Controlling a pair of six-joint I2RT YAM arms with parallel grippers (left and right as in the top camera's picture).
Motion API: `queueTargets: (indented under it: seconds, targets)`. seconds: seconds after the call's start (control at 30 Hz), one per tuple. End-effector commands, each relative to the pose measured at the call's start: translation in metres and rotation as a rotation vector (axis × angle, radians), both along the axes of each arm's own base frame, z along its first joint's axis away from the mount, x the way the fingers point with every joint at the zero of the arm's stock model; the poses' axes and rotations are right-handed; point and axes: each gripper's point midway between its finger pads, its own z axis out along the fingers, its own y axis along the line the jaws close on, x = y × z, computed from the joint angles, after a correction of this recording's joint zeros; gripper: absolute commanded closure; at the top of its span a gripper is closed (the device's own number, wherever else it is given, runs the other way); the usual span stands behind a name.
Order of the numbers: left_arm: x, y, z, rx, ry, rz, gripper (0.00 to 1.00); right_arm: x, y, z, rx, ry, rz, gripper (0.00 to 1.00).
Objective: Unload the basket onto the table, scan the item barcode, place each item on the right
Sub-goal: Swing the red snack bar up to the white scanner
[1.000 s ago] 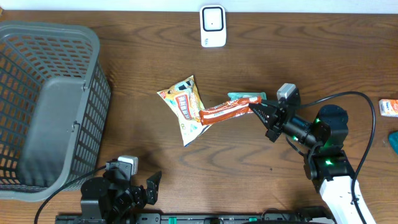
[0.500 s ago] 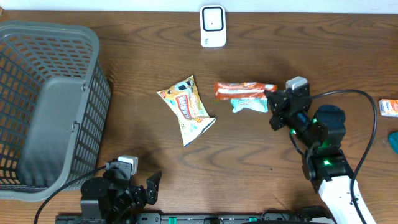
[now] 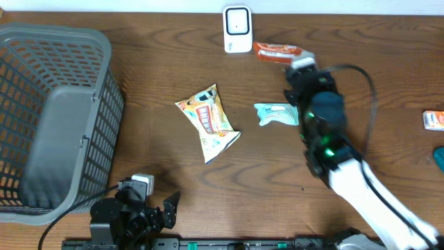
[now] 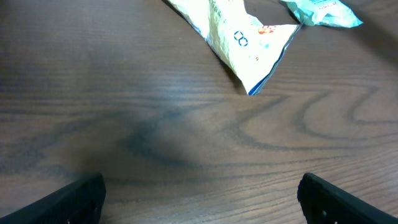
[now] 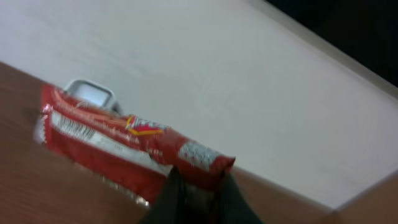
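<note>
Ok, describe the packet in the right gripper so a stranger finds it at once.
Find the white scanner at the far edge of the table. Just right of it, the right gripper holds a long red packet. The teal packet and yellow bag lie mid-table, ungripped.

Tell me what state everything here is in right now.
right gripper: shut on the red packet
red packet: held by one end beside the scanner
scanner: standing at the far edge of the table
left gripper: open, empty
yellow bag: lying flat
teal packet: lying flat, untouched
basket: upright, empty
</note>
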Motion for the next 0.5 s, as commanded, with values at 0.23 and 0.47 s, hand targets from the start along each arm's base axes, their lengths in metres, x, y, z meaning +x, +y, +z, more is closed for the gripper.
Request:
queueTargets:
  seconds: [0.23,0.47]
  targets:
    - [-0.002,-0.002,-0.002,-0.006,0.011,-0.01,0.02,0.064,0.045,-0.005,-0.661,-0.03,-0.251,0.99]
    - [-0.002,-0.002,-0.002,-0.006,0.011,-0.01,0.01,0.095,0.071,-0.01,-0.74,-0.107,-0.309,0.99]
